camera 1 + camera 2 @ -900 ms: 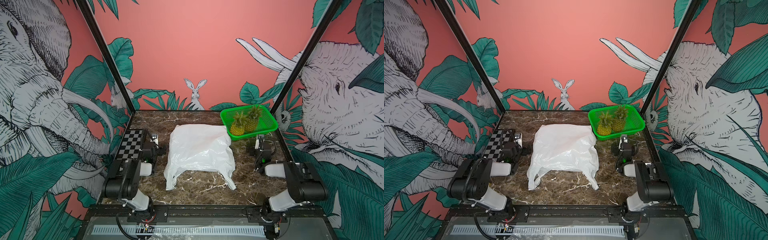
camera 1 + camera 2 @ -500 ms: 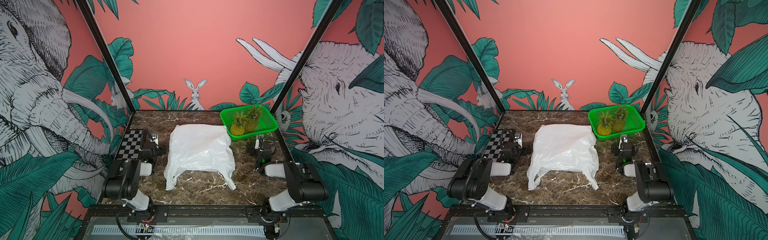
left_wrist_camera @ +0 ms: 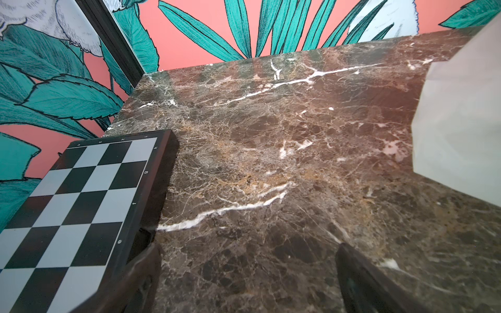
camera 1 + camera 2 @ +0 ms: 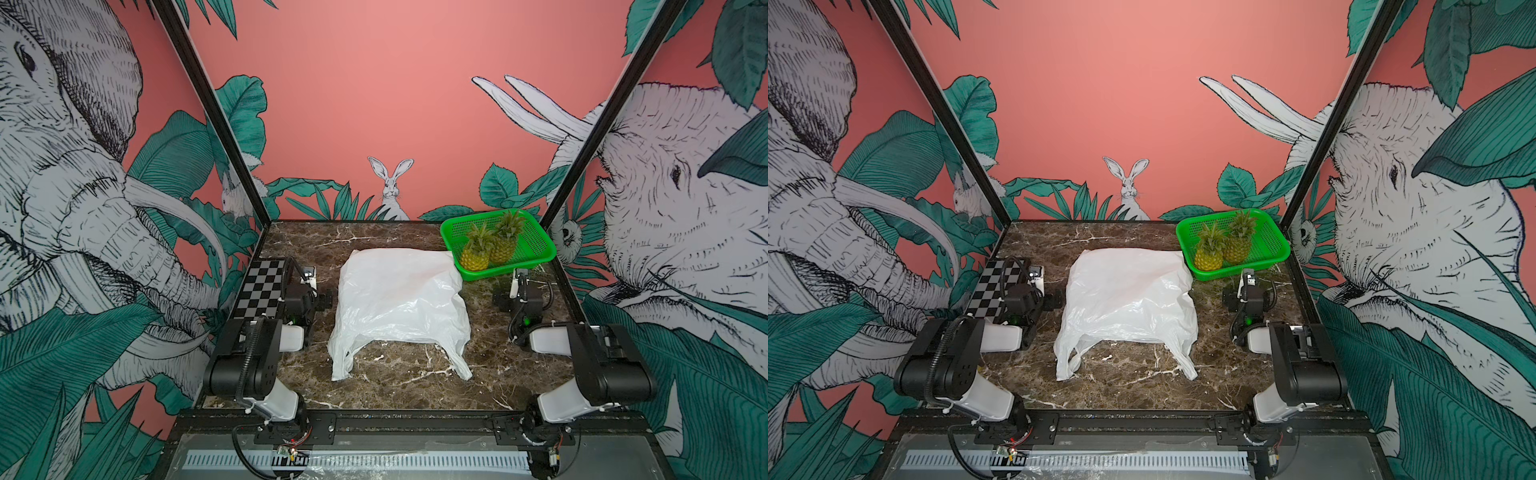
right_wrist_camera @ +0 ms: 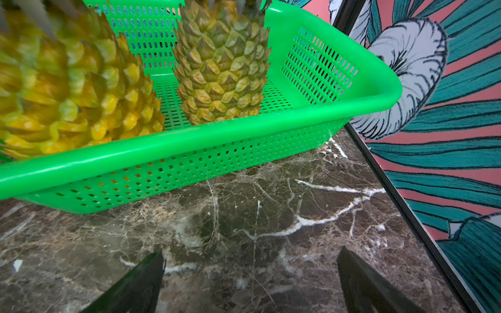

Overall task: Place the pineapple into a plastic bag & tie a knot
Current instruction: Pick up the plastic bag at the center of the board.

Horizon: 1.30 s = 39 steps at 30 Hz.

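The white plastic bag (image 4: pixel 401 303) (image 4: pixel 1129 299) lies flat and crumpled mid-table, its two loop handles (image 4: pixel 343 365) apart and pointing to the front edge. No knot is in view. Two pineapples (image 4: pixel 476 253) (image 4: pixel 505 245) stand upright in a green mesh basket (image 4: pixel 536 249) at the back right. My left gripper (image 4: pixel 309 278) (image 3: pixel 246 271) rests open left of the bag, over bare marble. My right gripper (image 4: pixel 519 282) (image 5: pixel 249 276) is open, just in front of the basket (image 5: pixel 189 146), with both pineapples (image 5: pixel 67 89) (image 5: pixel 222 67) close ahead. An edge of the bag (image 3: pixel 461 122) shows in the left wrist view.
A black-and-white chessboard (image 4: pixel 259 291) (image 3: pixel 67 203) lies along the left wall, beside my left gripper. Printed walls and black frame posts (image 4: pixel 582 145) close in the table on three sides. Bare marble (image 4: pixel 407 386) lies in front of the bag.
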Tool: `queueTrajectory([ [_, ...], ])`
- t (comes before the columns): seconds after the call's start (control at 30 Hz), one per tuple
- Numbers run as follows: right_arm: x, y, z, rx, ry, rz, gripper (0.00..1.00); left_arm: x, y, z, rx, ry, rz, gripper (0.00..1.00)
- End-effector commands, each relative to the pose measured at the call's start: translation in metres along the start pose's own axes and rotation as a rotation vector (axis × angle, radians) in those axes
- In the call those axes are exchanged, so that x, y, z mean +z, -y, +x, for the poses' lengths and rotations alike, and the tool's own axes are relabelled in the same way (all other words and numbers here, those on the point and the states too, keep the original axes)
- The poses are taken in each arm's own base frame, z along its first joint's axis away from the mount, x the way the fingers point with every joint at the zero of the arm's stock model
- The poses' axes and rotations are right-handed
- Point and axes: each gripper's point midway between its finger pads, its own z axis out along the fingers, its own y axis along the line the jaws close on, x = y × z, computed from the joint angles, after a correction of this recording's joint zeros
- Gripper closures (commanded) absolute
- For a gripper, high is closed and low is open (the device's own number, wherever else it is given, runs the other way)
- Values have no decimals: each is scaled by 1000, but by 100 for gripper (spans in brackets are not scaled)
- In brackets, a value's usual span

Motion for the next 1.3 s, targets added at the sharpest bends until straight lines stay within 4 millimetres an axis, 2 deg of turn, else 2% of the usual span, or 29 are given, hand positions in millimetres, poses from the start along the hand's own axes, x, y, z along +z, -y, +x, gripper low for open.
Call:
queueTrajectory([
  [0.0, -16, 10, -27, 24, 56, 36, 1, -8, -2, -25, 13, 58, 10, 0],
  [0.13, -44, 31, -34, 202, -59, 116, 1, -29, -27, -43, -61, 22, -105, 1],
  [0.2, -64, 39, -33, 330, -145, 153, 1, -43, -38, -54, -128, -8, -156, 0],
  [0.27, -89, 50, -30, 512, -210, 217, 1, -64, -42, -64, -194, -43, -159, 1],
  [0.3, -97, 46, -30, 549, -219, 188, 1, -74, -42, -71, -220, -42, -150, 1],
  [0.37, -109, 21, -43, 581, -185, 0, 1, -96, -33, -78, -257, -66, -97, 2],
  [0.43, -125, 4, -53, 644, -171, -127, 1, -119, -17, -85, -250, -79, -26, 2],
  [0.53, -146, -20, -52, 734, -239, -264, 7, -156, 13, -82, -172, -125, 73, 2],
  [0.63, -162, -40, -38, 809, -329, -346, 14, -191, 37, -68, -86, -177, 146, 2],
  [0.77, -178, -57, -25, 810, -407, -391, 15, -225, 55, -51, 62, -222, 212, 4],
  [0.8, -179, -58, -22, 808, -419, -391, 15, -230, 59, -48, 93, -235, 222, 5],
  [0.87, -181, -61, -15, 804, -450, -390, 13, -237, 84, -51, 186, -232, 306, 6],
  [0.9, -181, -62, -14, 806, -460, -390, 12, -237, 90, -51, 230, -242, 299, 6],
  [1.0, -180, -66, -10, 807, -494, -396, 9, -240, 138, -49, 454, -260, 368, 6],
  [1.07, -180, -68, -8, 807, -521, -395, 7, -247, 175, -43, 670, -259, 399, 4],
  [1.17, -180, -73, -7, 832, -542, -412, 7, -252, 208, -37, 929, -195, 325, 1],
  [1.27, -183, -74, -6, 839, -557, -419, 7, -256, 231, -39, 1007, -103, 279, 1],
])
